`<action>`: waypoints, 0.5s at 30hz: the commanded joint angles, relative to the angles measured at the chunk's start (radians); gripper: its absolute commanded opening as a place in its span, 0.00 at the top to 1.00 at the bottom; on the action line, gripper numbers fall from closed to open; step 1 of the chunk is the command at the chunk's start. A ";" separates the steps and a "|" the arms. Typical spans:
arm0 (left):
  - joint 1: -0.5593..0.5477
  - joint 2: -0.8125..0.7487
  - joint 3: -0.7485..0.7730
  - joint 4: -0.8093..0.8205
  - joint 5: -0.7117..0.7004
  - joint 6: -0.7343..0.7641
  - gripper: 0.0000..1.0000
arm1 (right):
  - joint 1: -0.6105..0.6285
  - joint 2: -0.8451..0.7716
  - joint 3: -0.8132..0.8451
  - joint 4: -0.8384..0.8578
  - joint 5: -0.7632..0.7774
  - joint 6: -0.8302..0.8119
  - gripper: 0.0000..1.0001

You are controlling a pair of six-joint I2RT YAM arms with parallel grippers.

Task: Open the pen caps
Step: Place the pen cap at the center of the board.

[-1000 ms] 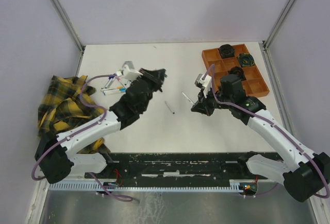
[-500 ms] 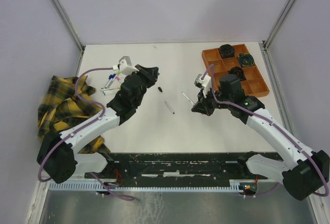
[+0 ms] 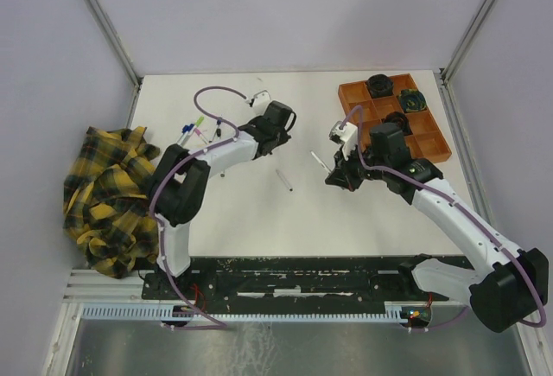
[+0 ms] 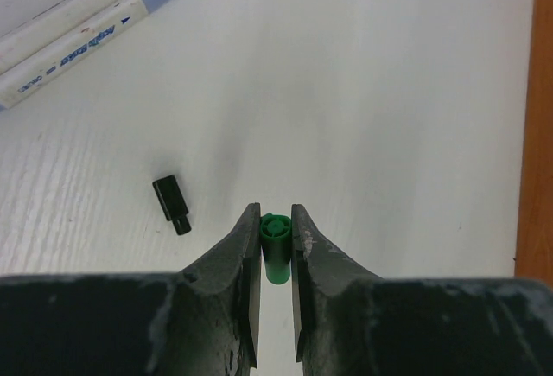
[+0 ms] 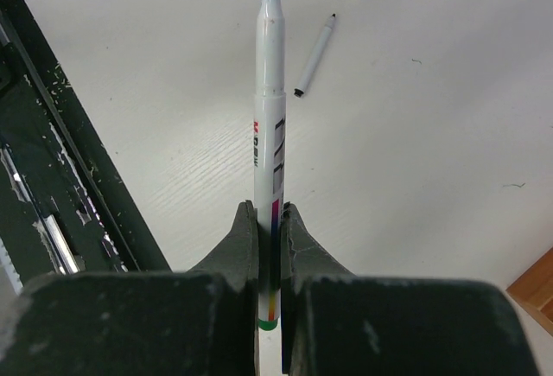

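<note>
The left gripper is clamped on a small green pen cap, whose long axis runs along the fingers. The right gripper is shut tight on the uncapped white pen, its barrel pointing straight ahead, tip farthest out. Two capped pens lie on the table ahead and left of the left gripper, likely that arm's next reach.

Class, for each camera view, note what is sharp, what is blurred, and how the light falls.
Left wrist view: green cap and black cap sharp, left pincer near the lens soft and dark. Right wrist view: pen crisp, right pincer blurred. Top view: even light, faint shadows on the table, no glare.
</note>
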 commanded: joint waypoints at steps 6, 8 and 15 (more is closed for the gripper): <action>0.011 0.178 0.260 -0.251 -0.101 -0.001 0.97 | -0.013 -0.012 0.049 0.019 0.030 0.003 1.00; 0.014 0.190 0.263 -0.256 -0.101 -0.004 0.95 | -0.012 -0.013 0.049 0.019 0.030 0.003 1.00; 0.022 0.225 0.276 -0.273 -0.101 -0.010 0.86 | -0.012 -0.014 0.049 0.019 0.029 0.003 1.00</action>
